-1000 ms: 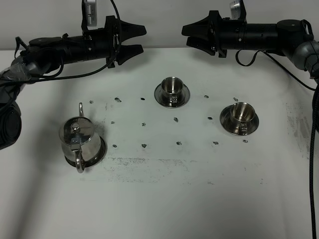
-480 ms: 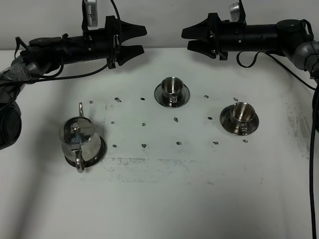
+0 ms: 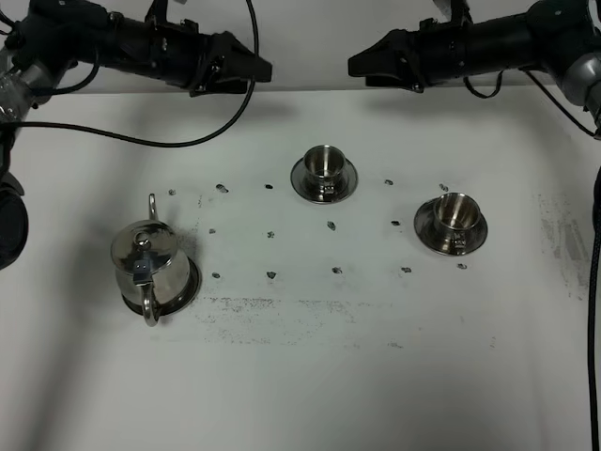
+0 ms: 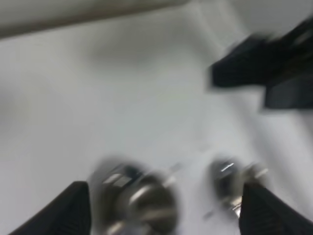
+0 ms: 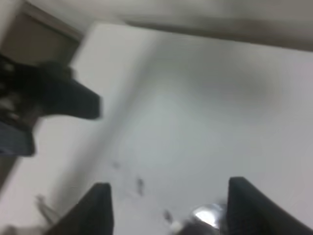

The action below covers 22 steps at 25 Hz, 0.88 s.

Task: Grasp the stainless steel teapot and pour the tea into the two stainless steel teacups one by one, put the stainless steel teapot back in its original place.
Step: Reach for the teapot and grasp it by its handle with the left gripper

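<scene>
The stainless steel teapot (image 3: 148,266) stands on its round steel disc (image 3: 188,287) at the table's left, handle toward the front and spout toward the back. Two stainless steel teacups on saucers stand apart, one at the centre back (image 3: 324,172) and one to the right (image 3: 452,222). They show blurred in the left wrist view (image 4: 142,200) (image 4: 230,180). My left gripper (image 3: 263,69) is open and empty, high over the back edge, far from the teapot. My right gripper (image 3: 357,66) is open and empty, facing it. No tea is visible.
The white table (image 3: 300,376) carries small dark marks in rows and a smudged line near the middle. Black cables hang from both arms along the back. The right gripper shows blurred in the left wrist view (image 4: 264,73).
Both grippers have turned nearly in place, and the wrist views are blurred with motion. The teapot and both cups have not moved.
</scene>
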### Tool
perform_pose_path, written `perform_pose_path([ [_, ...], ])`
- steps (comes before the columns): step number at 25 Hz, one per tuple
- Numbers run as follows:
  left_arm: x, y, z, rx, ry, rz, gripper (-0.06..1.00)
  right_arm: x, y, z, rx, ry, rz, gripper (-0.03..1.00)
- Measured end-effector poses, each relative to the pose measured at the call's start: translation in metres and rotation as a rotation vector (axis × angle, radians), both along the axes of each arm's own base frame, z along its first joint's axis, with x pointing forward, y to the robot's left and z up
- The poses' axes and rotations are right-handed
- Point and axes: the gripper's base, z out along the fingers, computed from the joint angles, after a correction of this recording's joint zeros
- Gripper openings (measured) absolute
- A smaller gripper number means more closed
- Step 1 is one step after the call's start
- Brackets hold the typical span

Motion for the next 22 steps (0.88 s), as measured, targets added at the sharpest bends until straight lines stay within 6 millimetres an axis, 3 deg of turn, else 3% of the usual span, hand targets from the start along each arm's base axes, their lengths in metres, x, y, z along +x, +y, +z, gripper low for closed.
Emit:
perform_pose_path([
  [3, -0.008, 0.005, 0.004, 0.210, -0.009, -0.015, 0.62, -0.003, -0.011, 0.008, -0.219, 0.015, -0.032, 0.50],
  [6, -0.018, 0.006, 0.019, 0.326, -0.054, 0.019, 0.62, -0.012, -0.028, 0.032, -0.445, -0.002, -0.080, 0.50],
  [10, -0.044, 0.011, 0.064, 0.375, -0.142, 0.036, 0.62, -0.040, -0.045, 0.091, -0.604, -0.045, -0.140, 0.50],
  [12, -0.059, 0.012, 0.085, 0.396, -0.214, 0.045, 0.62, -0.057, -0.050, 0.118, -0.630, -0.067, -0.158, 0.50],
  [16, -0.084, 0.014, 0.114, 0.441, -0.369, 0.047, 0.58, -0.092, -0.055, 0.152, -0.634, -0.104, -0.189, 0.49],
  [22, -0.122, 0.021, 0.131, 0.484, -0.476, 0.045, 0.51, -0.141, -0.064, 0.171, -0.622, -0.201, -0.286, 0.48],
])
